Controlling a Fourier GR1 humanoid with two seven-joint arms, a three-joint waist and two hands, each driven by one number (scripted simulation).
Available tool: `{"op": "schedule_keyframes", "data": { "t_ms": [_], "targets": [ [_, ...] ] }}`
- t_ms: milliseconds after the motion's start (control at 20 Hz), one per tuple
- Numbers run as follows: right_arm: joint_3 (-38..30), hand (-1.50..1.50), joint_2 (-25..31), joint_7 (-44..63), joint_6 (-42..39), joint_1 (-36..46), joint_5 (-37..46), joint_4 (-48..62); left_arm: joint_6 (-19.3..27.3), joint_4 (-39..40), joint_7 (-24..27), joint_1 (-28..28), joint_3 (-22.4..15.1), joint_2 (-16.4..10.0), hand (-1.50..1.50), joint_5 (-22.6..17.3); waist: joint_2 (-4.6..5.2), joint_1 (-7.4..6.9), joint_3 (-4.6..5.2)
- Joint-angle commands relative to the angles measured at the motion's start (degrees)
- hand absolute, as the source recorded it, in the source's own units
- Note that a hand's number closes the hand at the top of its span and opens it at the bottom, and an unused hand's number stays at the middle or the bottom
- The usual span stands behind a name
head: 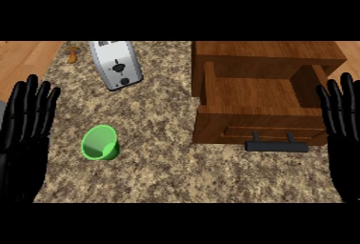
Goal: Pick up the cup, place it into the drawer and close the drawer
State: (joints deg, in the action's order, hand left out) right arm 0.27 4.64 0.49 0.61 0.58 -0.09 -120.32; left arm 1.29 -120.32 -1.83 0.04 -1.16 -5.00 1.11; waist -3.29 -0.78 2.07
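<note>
Green cup (100, 143) is sitting on the speckled counter (162, 176) in the lower left of the frame. Its mouth is showing toward the view, and it is touching nothing and standing well apart from the drawer (253, 93). That drawer is standing open in the right half, its wooden floor bare.

Nearest the cup, the left hand (28, 124) is resting at the left edge, fingers straight and pointing up, holding nothing, so it is probably the one to take the cup. Doing that well is likely meaning coming in from the side and curling fingers and thumb round the wall rather than pressing on the rim, since a light cup could be tipping or sliding. Lifting high enough is mattering next, because the drawer's front panel, carrying the dark handle (276, 145), is lying between cup and drawer floor.

At the right edge the right hand (341, 119) is resting beside the drawer, fingers likewise straight and empty, well placed for pushing the front shut.

In the upper left a toaster (116, 64) is lying with a small brown thing (72, 55) beside it. Neither is blocking the path.
</note>
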Motion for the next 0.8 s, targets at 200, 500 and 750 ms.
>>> {"op": "schedule_keyframes", "data": {
  "t_ms": [200, 500, 750],
  "targets": [
    [3.87, -1.50, -1.52, -0.26, -0.35, -0.71, 2.21, 0.49, 6.07, -0.51, 5.36, 3.87, -2.86, 4.56, -1.50, 8.44, 3.26, 0.57, -2.06],
    [2.39, -1.50, -0.23, 5.53, -4.26, 1.41, -5.53, 1.84, 14.01, 6.95, -0.26, -4.53, -2.29, 4.95, -1.50, -0.75, 3.31, 0.95, -2.06],
    [0.70, -1.50, -0.23, 5.24, -4.51, 1.51, -5.33, 1.54, 14.00, 8.34, 3.73, -2.41, -4.06, 4.96, -1.50, -1.01, 3.27, 0.82, -2.07]
  ]
}}
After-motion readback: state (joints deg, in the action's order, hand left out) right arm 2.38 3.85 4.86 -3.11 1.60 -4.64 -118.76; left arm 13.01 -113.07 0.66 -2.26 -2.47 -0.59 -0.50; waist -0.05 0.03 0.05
